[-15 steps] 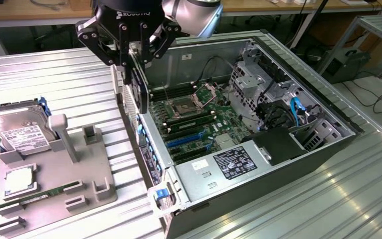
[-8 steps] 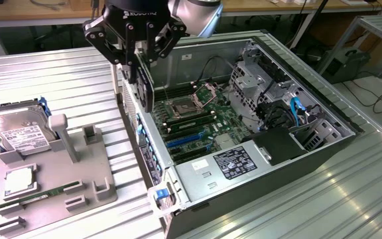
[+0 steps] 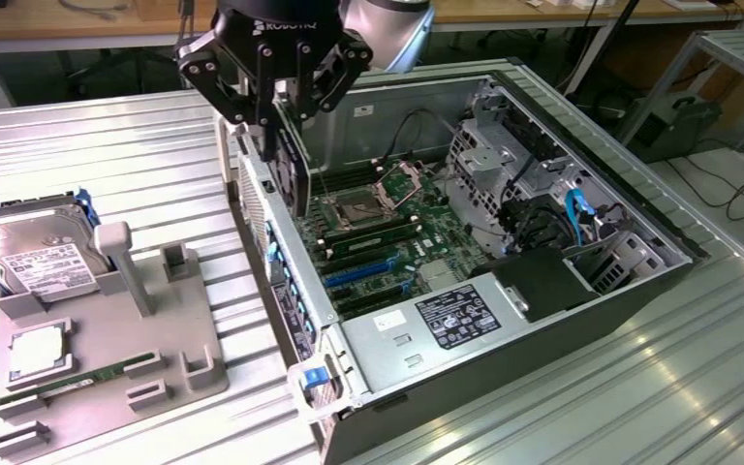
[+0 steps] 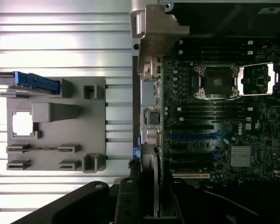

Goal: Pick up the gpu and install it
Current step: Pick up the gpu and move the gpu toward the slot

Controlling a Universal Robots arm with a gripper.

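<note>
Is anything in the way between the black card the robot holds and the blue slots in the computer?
Nothing I can see. The gripper holds the gpu upright over the open case, and the blue slots inside lie bare.

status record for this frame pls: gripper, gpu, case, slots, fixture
gripper: jaws shut on the gpu
gpu: upright, edge-on, hanging over the case wall at the exterior view's left; not seated
case: open, motherboard exposed
slots: blue slot bare
fixture: beside the case, holds hard drive and memory stick
</note>
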